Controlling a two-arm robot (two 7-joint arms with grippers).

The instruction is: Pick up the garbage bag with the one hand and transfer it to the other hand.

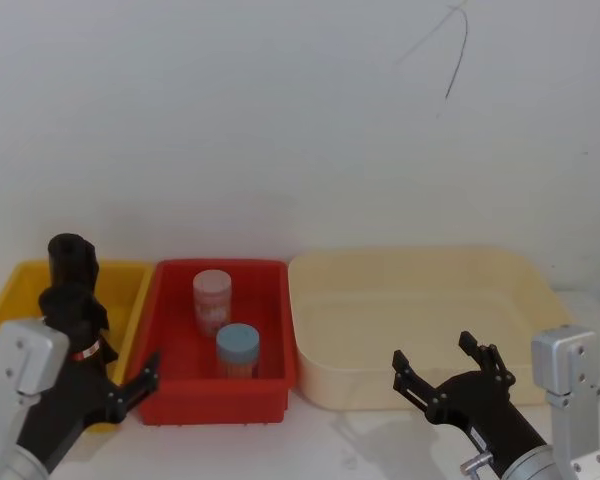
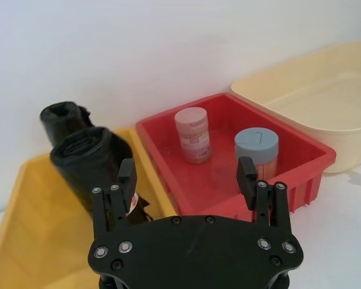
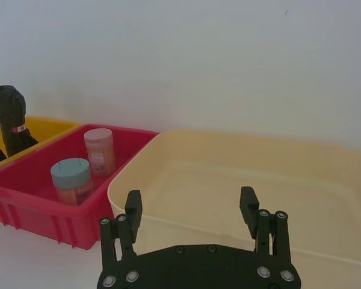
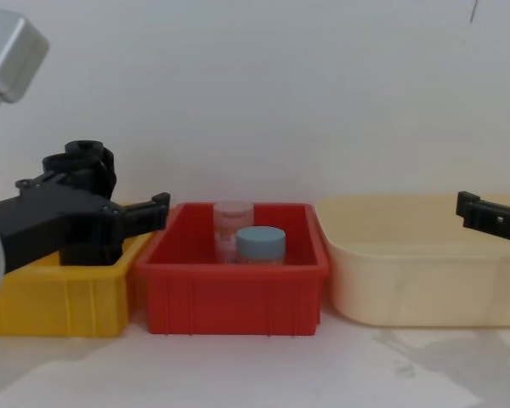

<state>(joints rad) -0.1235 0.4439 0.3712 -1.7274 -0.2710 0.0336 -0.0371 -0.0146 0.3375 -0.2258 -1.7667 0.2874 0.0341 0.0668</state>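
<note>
Left gripper [image 2: 186, 168]: reaches low over the front rim of the yellow plastic bin [image 2: 24, 229], fingers spread, gripping nothing. The wrinkled black plastic garbage bag [image 2: 87, 159] stands upright in that bin, just beside one finger; contact cannot be told. Right gripper [image 3: 191, 196]: fingers spread, empty, before the cream plastic tub [image 3: 228, 174]. A red plastic bin [image 1: 220, 400] sits between them on the white counter [image 1: 320, 440], with bare counter in front.
</note>
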